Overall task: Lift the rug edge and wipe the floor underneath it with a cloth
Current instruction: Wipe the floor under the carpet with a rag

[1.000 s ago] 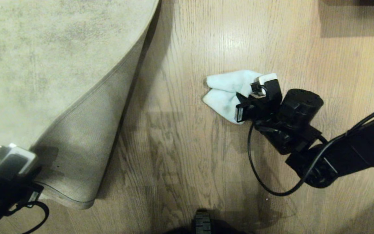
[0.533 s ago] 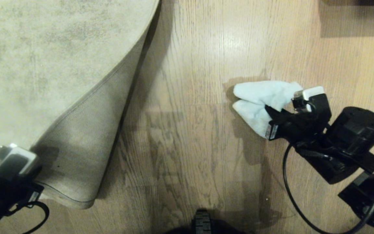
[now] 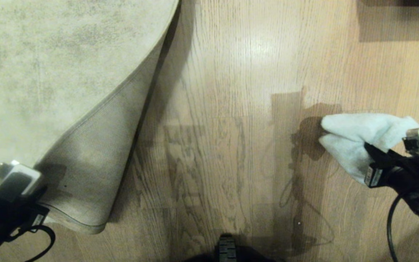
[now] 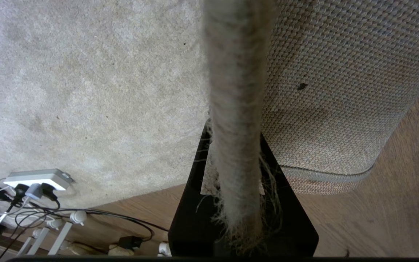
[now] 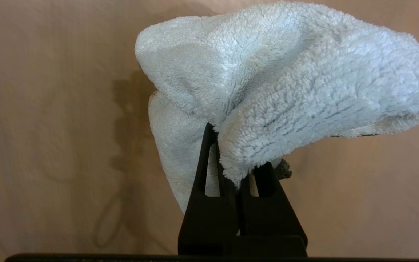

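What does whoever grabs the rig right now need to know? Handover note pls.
Left hand: shut on the rug edge, at the head view's lower left, holding the corner folded back with the woven backing up.
Right hand: shut on the cloth, at the head view's right edge; the cloth's shadow falls apart from it, so it looks lifted off the floor.
Done: rug lifted, cloth in hand. Over the last second the right hand pulled the cloth from mid-floor out to the right.
Left: can't tell if the wipe is finished; exposed planks beside the fold look dull. Then lower the rug.
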{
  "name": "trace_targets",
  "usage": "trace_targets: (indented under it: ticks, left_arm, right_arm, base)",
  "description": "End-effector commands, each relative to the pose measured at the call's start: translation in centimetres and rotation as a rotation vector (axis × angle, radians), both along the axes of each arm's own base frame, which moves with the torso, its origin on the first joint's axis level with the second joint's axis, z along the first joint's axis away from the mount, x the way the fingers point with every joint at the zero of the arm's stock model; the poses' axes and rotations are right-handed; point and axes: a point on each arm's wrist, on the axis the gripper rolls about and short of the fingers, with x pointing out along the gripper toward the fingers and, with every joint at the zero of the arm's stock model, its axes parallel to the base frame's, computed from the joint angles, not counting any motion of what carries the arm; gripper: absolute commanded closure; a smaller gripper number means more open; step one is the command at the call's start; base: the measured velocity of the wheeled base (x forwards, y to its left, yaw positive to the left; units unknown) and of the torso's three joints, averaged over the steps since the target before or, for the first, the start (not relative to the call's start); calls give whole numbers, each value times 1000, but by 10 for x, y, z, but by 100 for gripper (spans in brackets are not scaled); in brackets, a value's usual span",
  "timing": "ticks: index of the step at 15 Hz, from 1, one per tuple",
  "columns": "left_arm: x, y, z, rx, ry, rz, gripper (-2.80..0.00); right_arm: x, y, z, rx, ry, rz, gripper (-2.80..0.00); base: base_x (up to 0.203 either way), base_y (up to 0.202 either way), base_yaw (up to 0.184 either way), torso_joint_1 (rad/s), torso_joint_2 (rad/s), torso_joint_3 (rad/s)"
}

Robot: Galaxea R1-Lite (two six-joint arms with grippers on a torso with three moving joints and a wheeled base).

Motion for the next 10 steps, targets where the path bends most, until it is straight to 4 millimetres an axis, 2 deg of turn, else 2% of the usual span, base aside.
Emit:
trace_targets:
  ticks: [1, 6, 10]
  left_arm:
    - [0, 0, 1, 6, -7, -1, 0]
    - [0, 0, 1, 5, -6, -3, 0]
    - [0, 0, 0, 4, -3, -3, 0]
  right_arm:
    - [-32, -19, -3, -2, -15, -78, 0]
    - [-62, -33, 0, -20, -10, -154, 0]
    - [-99, -40, -4, -26, 28, -169, 0]
  base:
    - [0, 0, 0, 0, 0, 0]
    - [0, 0, 0, 0, 0, 0]
    - [0, 0, 0, 0, 0, 0]
